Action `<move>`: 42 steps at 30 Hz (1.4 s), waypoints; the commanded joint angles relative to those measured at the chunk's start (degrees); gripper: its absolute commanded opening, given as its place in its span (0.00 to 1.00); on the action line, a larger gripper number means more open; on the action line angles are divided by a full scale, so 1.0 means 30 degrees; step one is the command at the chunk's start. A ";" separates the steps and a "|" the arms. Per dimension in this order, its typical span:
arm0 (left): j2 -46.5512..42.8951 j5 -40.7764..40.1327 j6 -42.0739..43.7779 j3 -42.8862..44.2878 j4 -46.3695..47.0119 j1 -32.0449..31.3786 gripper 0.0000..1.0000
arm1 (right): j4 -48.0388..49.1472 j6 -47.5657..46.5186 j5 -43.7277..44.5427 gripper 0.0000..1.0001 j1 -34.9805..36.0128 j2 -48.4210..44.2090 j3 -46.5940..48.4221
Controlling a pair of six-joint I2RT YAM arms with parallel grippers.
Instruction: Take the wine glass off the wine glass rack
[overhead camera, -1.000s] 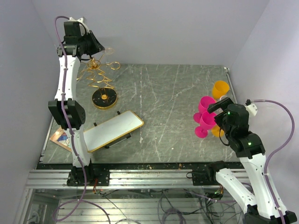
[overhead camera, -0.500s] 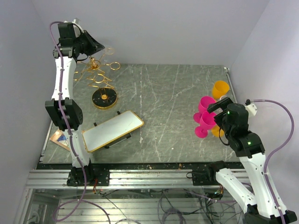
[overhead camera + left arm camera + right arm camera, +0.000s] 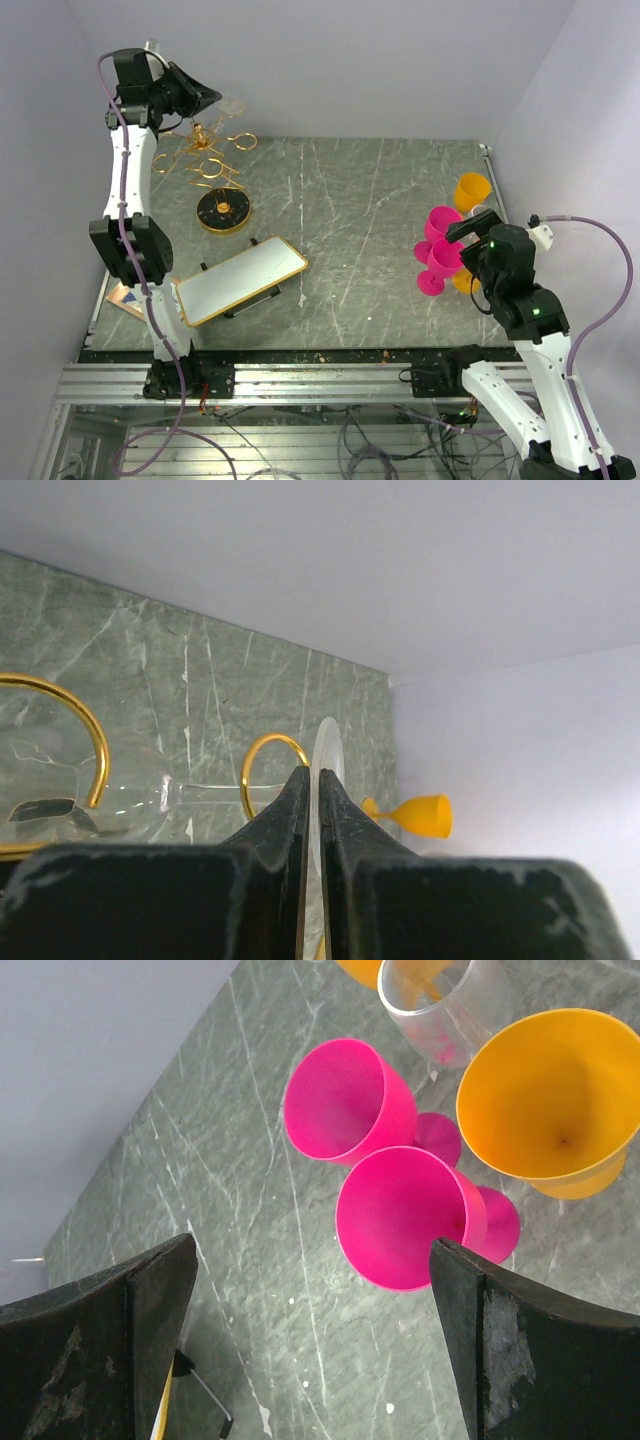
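Note:
The wine glass rack (image 3: 205, 160) is gold wire with ring loops on a round black base (image 3: 224, 212), at the table's back left. A clear wine glass hangs upside down among its loops. In the left wrist view its bowl (image 3: 90, 800) is on the left, its stem (image 3: 210, 792) passes a gold loop (image 3: 272, 742), and its foot disc (image 3: 328, 755) sits between my fingers. My left gripper (image 3: 208, 98) is shut on that foot (image 3: 233, 104), high at the back wall. My right gripper (image 3: 312, 1255) is open and empty above the pink glasses.
Two pink plastic glasses (image 3: 436, 250), orange ones (image 3: 472, 190) and a clear tumbler (image 3: 445, 1005) stand at the right edge. A white gold-rimmed tray (image 3: 240, 280) lies front left, with a small card (image 3: 128, 293) beside it. Walls close in at the back and on both sides.
My left arm's wrist has swung left, with its fingertips still at the glass foot. The right arm has not moved.

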 commanded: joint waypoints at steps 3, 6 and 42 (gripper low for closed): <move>-0.1949 0.1052 -0.0942 -0.0448 0.1721 0.0264 0.07 | 0.0182 0.0049 0.0548 1.00 0.0132 0.0013 0.0003; -0.1864 0.1463 -0.1305 -0.0505 0.1679 0.0263 0.07 | 0.0216 0.0076 0.0534 1.00 0.0125 0.0016 -0.0015; -0.6004 0.4668 -0.5856 -0.6498 0.7992 0.0276 0.07 | 0.0984 -0.0501 -0.0529 1.00 0.0129 0.0269 0.0028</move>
